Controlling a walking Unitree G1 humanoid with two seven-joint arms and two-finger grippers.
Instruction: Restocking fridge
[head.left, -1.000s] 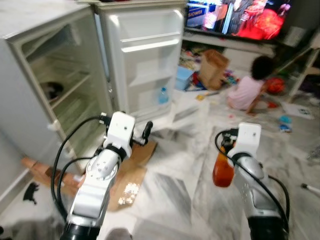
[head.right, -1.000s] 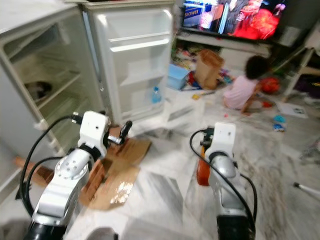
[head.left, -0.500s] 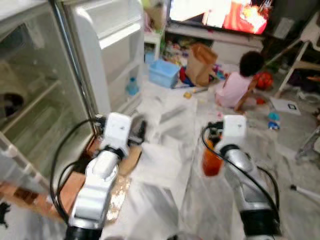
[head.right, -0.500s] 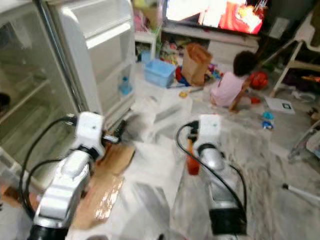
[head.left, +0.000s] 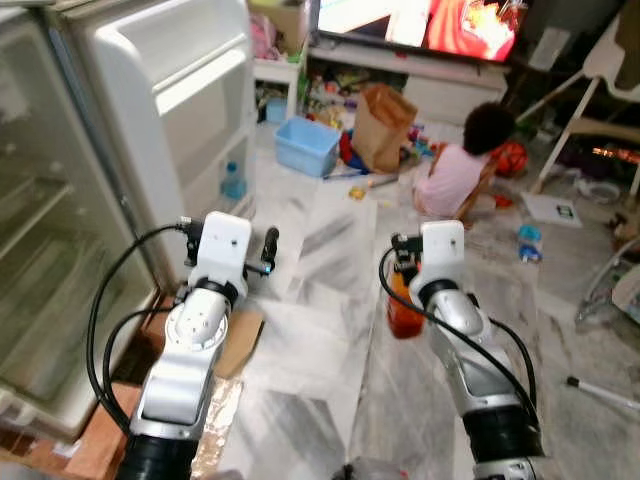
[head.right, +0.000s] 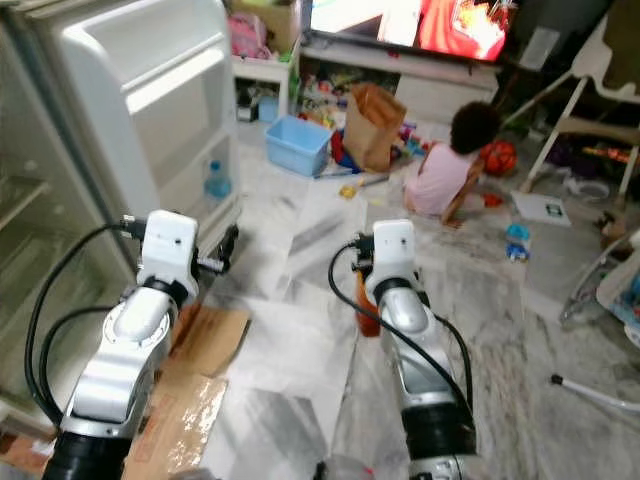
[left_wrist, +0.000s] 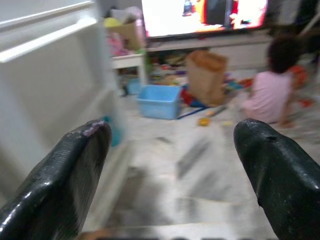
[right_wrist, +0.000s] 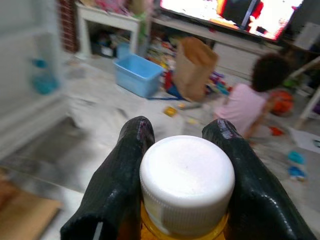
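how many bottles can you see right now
2. An orange bottle with a white cap is held in the right claw above the marble floor. A small blue bottle stands in the open fridge door's lower shelf. Others may be hidden deeper inside the fridge.

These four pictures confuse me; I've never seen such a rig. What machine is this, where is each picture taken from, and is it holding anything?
It is a walking humanoid robot with two silver arms, each ending in a black two-fingered pincer. The two wide pictures come from a stereo camera on its head, looking down at its arms; the two close-ups come from cameras on its wrists. The right pincer is shut on an orange bottle with a white cap. The left pincer is open and holds nothing. To the robot's left stands an open fridge with a small blue bottle in its door. Cardboard lies on the marble floor. A person sits beyond.
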